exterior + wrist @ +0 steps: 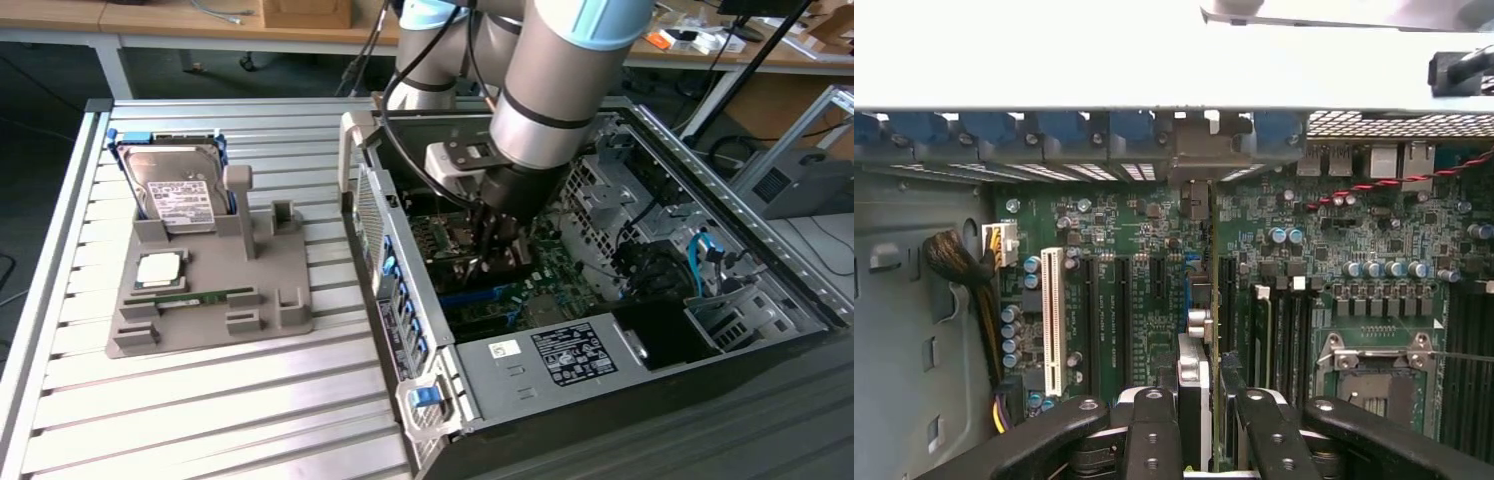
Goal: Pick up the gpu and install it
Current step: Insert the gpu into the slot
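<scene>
Installation step: gripper (1199,420), jaws clenched on the gpu (1194,385), stood over the motherboard; seating called for slot alignment.

A worktop (200,400) of ribbed aluminium slats is being lit brightly from above, with glare being thrown back off its near end. Behind it, pale wooden desks (160,18) on white legs are being seen along the far edge, with a cardboard box (307,12) and cables resting on them. A dark floor (40,130) is being glimpsed at the exterior view's left.
</scene>
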`<move>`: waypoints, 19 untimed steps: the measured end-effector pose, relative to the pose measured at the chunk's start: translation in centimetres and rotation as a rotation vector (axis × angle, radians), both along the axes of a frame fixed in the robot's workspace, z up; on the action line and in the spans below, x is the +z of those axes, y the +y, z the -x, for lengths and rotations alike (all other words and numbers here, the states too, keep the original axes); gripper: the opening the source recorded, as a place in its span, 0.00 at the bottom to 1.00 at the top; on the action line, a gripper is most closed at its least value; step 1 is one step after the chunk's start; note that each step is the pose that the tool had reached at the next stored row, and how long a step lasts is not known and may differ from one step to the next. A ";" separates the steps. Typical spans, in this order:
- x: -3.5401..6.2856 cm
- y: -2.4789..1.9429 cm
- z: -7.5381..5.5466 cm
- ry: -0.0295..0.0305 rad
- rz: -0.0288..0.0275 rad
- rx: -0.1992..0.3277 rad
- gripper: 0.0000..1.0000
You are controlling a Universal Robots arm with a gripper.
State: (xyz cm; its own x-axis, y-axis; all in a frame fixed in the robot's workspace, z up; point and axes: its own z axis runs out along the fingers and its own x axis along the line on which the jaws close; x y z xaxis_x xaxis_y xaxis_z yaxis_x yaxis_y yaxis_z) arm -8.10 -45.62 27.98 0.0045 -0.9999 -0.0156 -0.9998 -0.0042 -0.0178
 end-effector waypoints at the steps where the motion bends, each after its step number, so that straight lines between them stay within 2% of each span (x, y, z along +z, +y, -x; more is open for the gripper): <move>1: -0.03 0.00 0.1 -0.0001 -0.0001 0.000 0.27; 19: -0.38 0.00 0.4 0.0000 0.0000 0.000 0.27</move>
State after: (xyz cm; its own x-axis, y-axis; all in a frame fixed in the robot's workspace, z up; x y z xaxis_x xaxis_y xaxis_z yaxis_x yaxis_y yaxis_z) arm -8.49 -45.62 27.61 0.0045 -0.9999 -0.0156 -0.9998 -0.0042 -0.0178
